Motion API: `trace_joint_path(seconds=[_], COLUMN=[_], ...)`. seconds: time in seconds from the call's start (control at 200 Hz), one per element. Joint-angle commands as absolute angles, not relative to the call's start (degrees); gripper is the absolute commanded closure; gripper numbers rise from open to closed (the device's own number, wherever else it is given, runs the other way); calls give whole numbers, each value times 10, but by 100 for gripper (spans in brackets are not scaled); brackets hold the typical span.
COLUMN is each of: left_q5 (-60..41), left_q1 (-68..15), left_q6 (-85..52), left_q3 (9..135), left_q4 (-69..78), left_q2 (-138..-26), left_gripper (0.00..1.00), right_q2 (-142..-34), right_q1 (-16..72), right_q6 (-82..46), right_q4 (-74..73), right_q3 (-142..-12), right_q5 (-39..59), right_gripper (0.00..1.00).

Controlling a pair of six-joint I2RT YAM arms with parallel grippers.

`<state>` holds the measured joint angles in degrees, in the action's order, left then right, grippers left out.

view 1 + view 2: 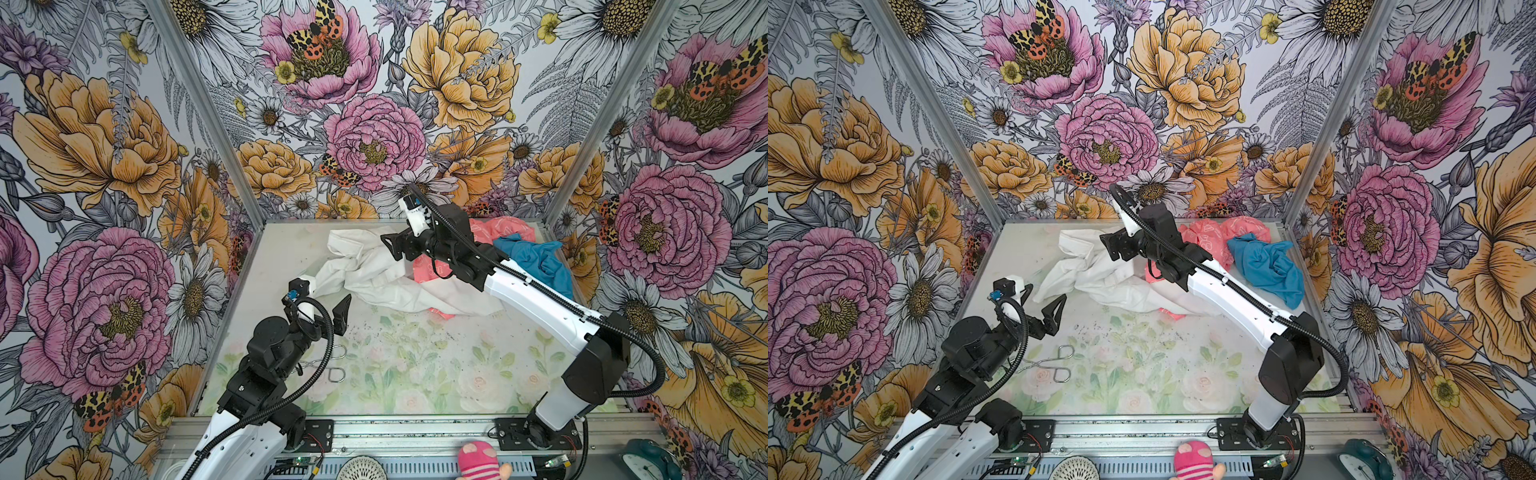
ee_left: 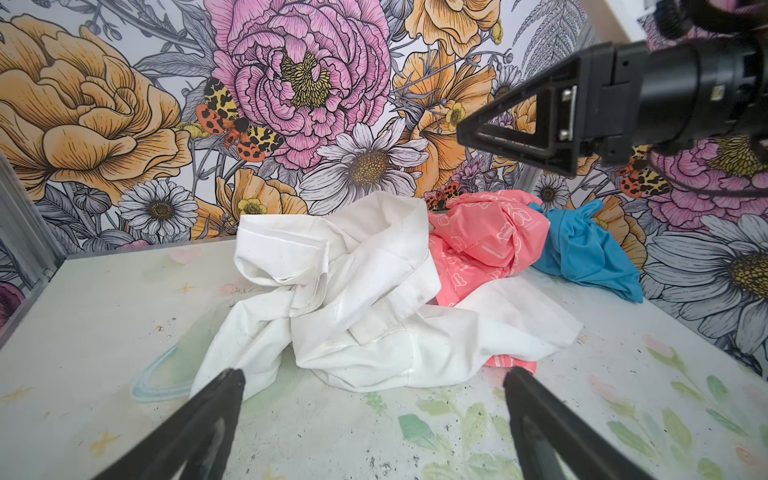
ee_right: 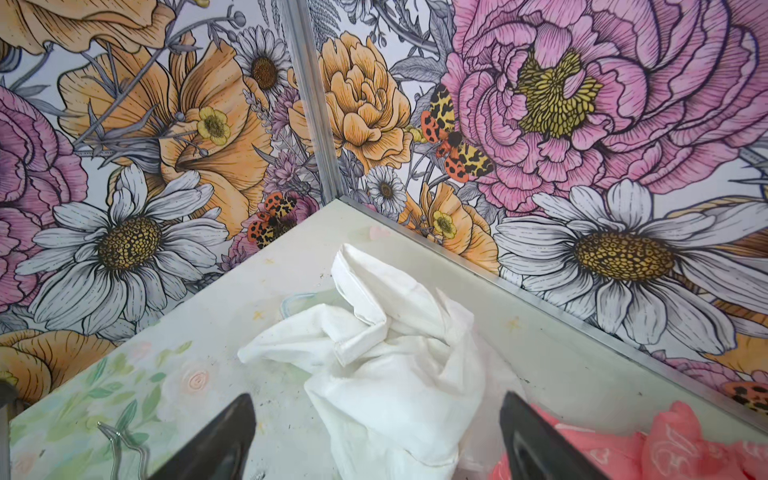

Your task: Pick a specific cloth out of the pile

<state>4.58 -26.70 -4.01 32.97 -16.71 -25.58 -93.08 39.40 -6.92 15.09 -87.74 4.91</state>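
My left hand [image 1: 1043,298] hovers high over the surface [image 1: 415,374] with its fingers spread wide and nothing between them. It faces the cloth's [image 1: 374,270] nearest tail, which appears just beside one fingertip.

The cloth lies rumpled toward the back, left of the middle, mostly on bare surface. Its right part is not free. It laps over the pink cloth [image 1: 432,266], and a bit of pink pokes out from under its front edge.

My right hand [image 3: 374,401] hangs above the cloth's middle folds, fingers apart and gripping nothing. Further right, the blue cloth [image 1: 528,253] leans on the pink one.

I judge the job now is to clear the cloth off the pile. To do that well I would:

- pinch one thick fold of white only, well away from the pink;
- close fully before lifting, since thin fabric slips;
- draw it left and forward, away from the pile, low and slow;
- watch that the pink does not ride along;
- if it drags, pause and shake it loose, not tug.
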Motion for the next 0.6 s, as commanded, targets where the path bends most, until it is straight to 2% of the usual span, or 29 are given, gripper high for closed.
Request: trace_joint_path(seconds=[0.0, 0.295, 0.596], left_q5=[58, 58, 60], left_q1=[-266, -265, -265], left_q6=[-33, -33, -33], left_q3=[323, 323, 323], left_q4=[-172, -172, -172], left_q2=[-250, -251, -250], left_gripper=[1, 1, 1], right_q2=[-894, -808, -836], right_q1=[389, 343, 336], right_q6=[-56, -99, -102], right_q4=[179, 180, 183], right_q3=[-825, -661, -594], right_q5=[15, -34, 23], right_gripper=[8, 11, 21])
